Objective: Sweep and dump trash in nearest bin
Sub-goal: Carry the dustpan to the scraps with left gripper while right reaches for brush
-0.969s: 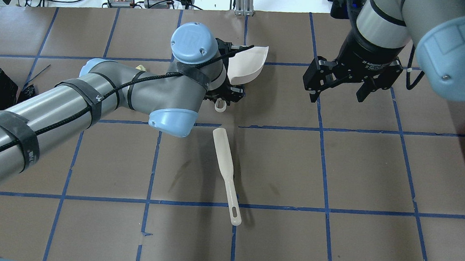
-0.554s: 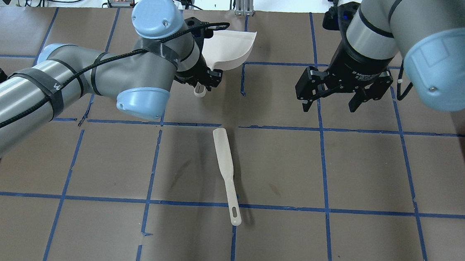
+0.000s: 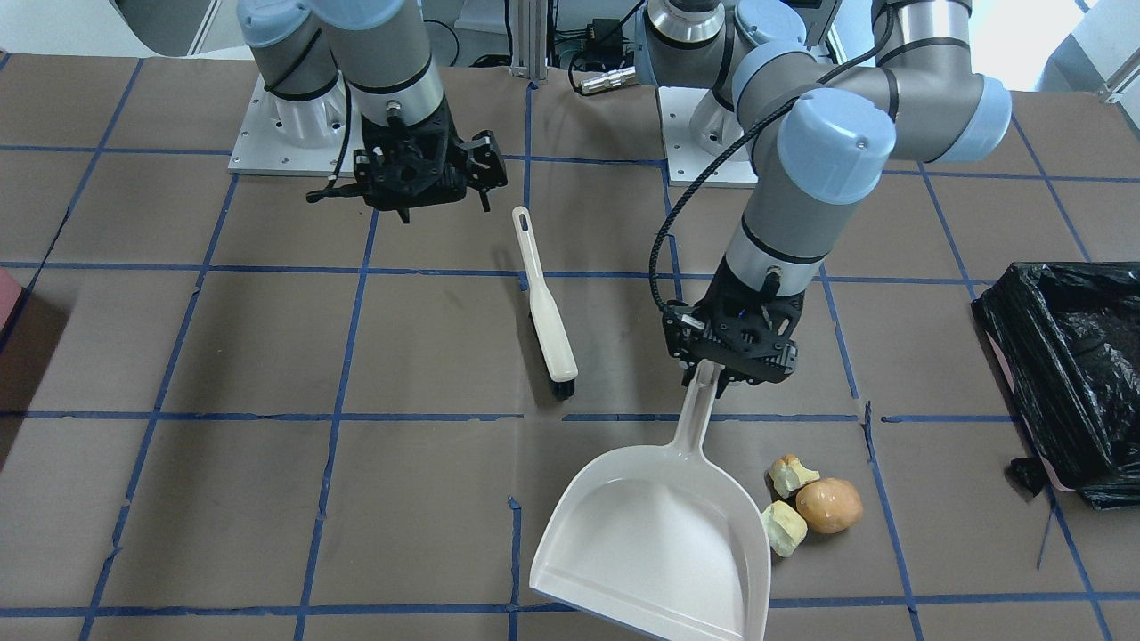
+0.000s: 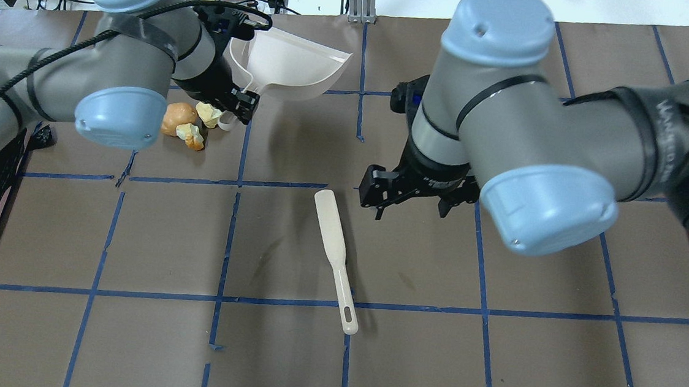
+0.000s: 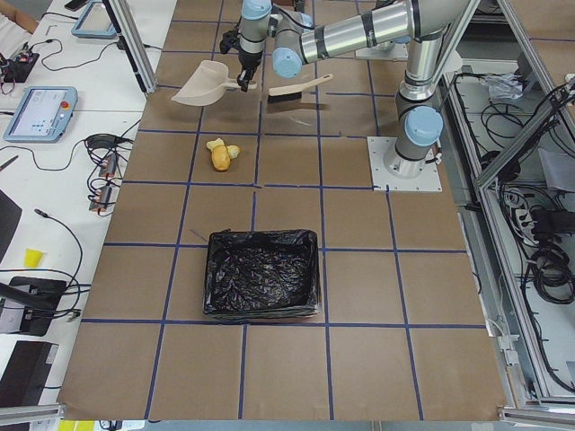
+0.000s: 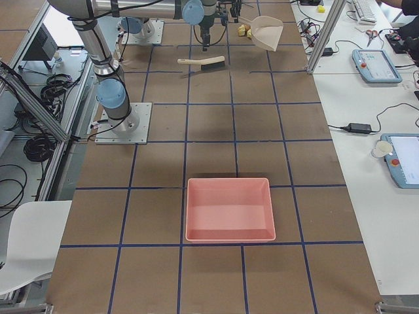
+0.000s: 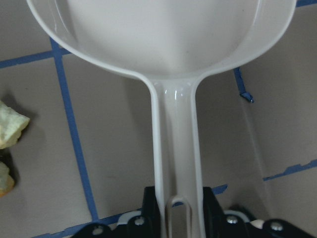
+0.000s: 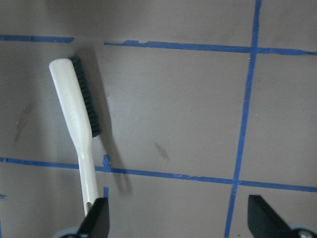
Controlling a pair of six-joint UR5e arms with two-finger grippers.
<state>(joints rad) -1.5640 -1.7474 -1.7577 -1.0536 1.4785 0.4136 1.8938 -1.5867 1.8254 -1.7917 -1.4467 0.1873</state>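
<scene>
The left gripper [image 3: 730,369] is clenched on the handle of the white dustpan [image 3: 659,534]. The wrist camera shows both fingers [image 7: 148,208] pressed against the handle just above its hanging loop. In the front-facing view the pan's mouth points to six o'clock, away from the robot's base.

The trash sits in a tight cluster at three o'clock of the pan in that view, outside it on the brown table [image 3: 223,356]. It is a round tan potato-like lump [image 3: 828,505] with two pale bread chunks [image 3: 791,474] beside it. The lower chunk looks to be right against the pan's side wall, though from here I cannot say that it touches.

The bin [image 3: 1069,374], lined with a crinkled black bag, stands well apart at two o'clock of the scraps, well in from the table's edge.

The right gripper [image 4: 409,211] hangs with its jaws spread wide and nothing between them. In the overhead view it is at three o'clock of the brush [image 4: 334,248], near the bristle end. The brush lies flat on the table, its handle running towards six o'clock.
</scene>
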